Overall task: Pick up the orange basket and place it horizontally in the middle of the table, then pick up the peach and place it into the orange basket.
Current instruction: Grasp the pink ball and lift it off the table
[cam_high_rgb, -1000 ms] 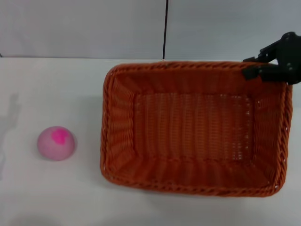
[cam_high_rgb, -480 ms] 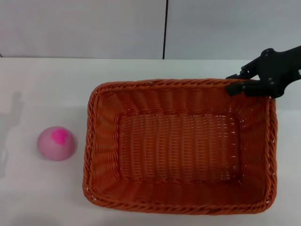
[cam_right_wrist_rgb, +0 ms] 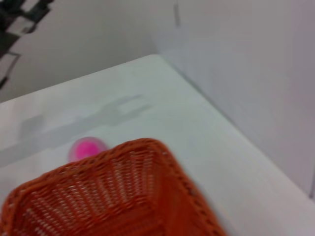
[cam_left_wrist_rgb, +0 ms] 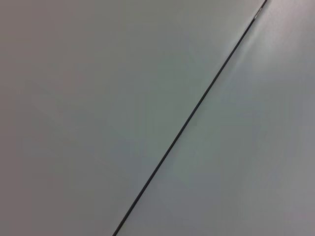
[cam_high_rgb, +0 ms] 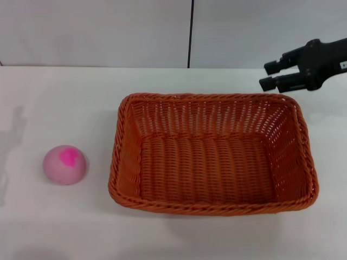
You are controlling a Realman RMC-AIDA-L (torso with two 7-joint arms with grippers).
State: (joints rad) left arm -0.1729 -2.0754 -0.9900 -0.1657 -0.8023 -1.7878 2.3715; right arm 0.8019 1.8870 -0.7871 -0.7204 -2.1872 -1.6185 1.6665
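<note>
Jaws of the right gripper (cam_high_rgb: 272, 75) stand narrowly parted, holding nothing, just beyond the basket (cam_high_rgb: 211, 154). Peach (cam_high_rgb: 65, 164) sits apart.

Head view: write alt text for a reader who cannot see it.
An empty orange basket sits lengthwise across the middle of a white table. The right gripper, open, hovers just beyond its far right corner. A peach lies on the table to the basket's left.
</note>
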